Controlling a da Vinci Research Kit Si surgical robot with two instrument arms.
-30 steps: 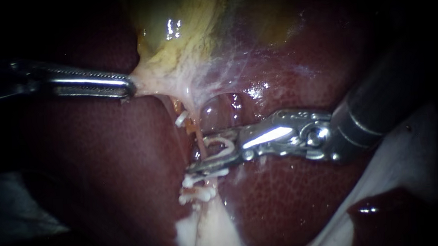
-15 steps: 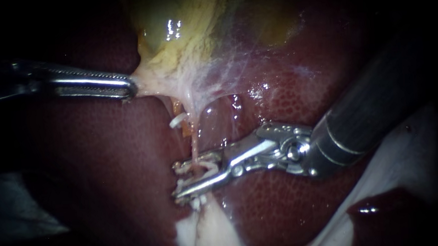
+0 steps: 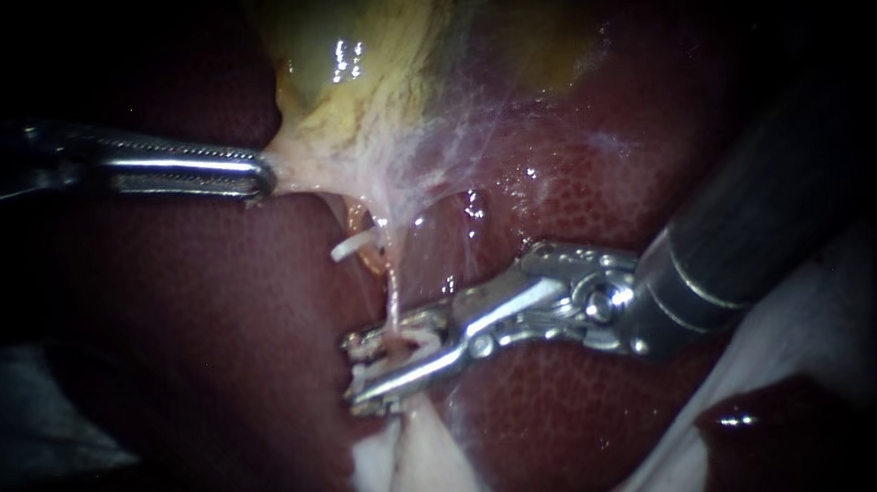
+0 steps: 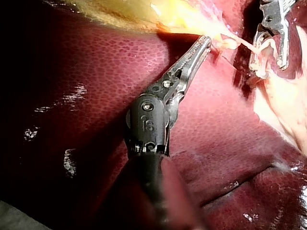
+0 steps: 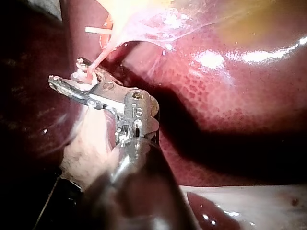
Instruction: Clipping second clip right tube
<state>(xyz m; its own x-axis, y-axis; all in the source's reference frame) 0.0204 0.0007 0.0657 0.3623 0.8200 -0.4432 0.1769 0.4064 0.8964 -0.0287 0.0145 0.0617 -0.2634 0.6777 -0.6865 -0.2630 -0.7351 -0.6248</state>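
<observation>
While the left instrument [image 3: 261, 175] grips gallbladder [image 3: 350, 90] edge, the right instrument [image 3: 357, 372] clasps a clip [image 3: 418, 335] around the tube [image 3: 393, 298].

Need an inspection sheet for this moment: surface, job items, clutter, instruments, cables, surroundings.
Surface: liver, dark red and wet; yellowish gallbladder above it.
Job's things: thin pink tube runs down from the gallbladder's membrane and passes between the right instrument's jaws; white clip sits in those jaws, around the tube. An upper clip lies higher, beside the tube.
Clutter: nothing seen.
Instruments: left instrument, jaws shut on the gallbladder's edge, tissue taut. Right instrument, jaws partly open, holding the white clip, a gap between them.
Cables: nothing seen.
Surroundings: pale material past the liver, kind unclear; dark beyond.
</observation>
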